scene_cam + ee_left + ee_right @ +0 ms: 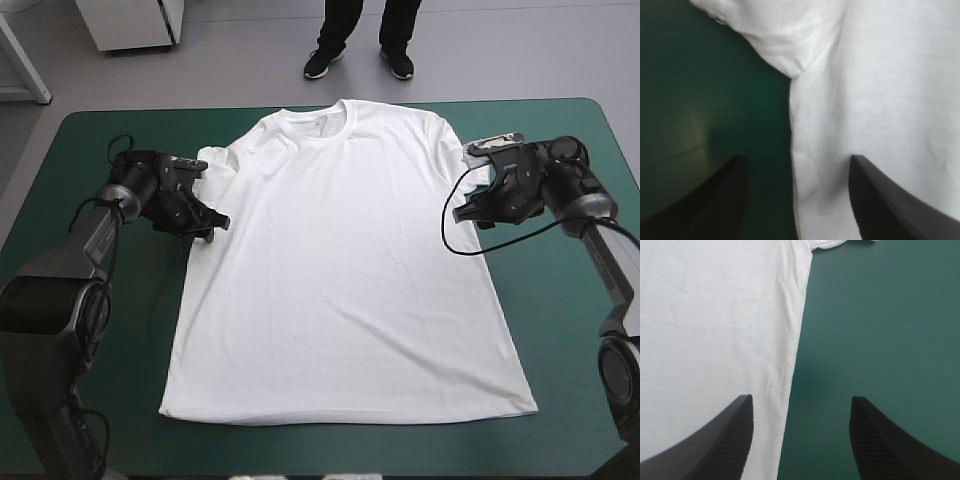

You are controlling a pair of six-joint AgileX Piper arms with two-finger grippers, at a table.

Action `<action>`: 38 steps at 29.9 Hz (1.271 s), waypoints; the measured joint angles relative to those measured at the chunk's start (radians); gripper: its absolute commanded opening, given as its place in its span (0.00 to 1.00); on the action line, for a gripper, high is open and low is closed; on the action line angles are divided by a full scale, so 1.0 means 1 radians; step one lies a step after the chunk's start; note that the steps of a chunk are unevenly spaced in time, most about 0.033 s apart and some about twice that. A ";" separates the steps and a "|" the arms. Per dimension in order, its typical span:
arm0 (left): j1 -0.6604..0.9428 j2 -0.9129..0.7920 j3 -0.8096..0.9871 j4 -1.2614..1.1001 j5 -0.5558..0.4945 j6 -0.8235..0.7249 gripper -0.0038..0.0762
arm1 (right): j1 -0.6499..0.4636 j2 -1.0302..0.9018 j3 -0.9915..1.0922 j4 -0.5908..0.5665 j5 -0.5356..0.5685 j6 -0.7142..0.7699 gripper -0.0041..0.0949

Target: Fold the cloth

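The white T-shirt (340,270) lies spread flat on the teal-green cover, collar toward the far edge, hem toward the near edge. Its left sleeve is folded in on itself. My left gripper (212,230) hovers at the shirt's left side edge just below that sleeve, fingers open; the side seam (795,165) runs between the fingers, one finger (880,200) over cloth, the other over the cover. My right gripper (468,213) is open at the shirt's right side edge (790,385), below the right sleeve, one finger (715,440) over cloth.
Bare teal-green cover (570,330) lies beside both side edges of the shirt and along the near edge. A black cable loop (470,240) hangs by the right gripper.
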 measured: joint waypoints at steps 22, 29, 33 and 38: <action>0.007 0.041 -0.029 -0.092 0.044 0.071 0.04 | 0.000 0.249 -0.144 0.016 -0.056 -0.012 0.60; 0.008 0.041 -0.029 -0.101 0.046 0.079 0.04 | 0.000 0.363 -0.236 0.058 -0.053 -0.018 0.60; 0.008 0.042 -0.029 -0.109 0.046 0.083 0.04 | 0.000 0.396 -0.256 0.098 -0.047 -0.039 0.59; 0.008 0.044 -0.029 -0.120 0.047 0.087 0.04 | 0.000 0.410 -0.270 0.104 -0.032 -0.050 0.29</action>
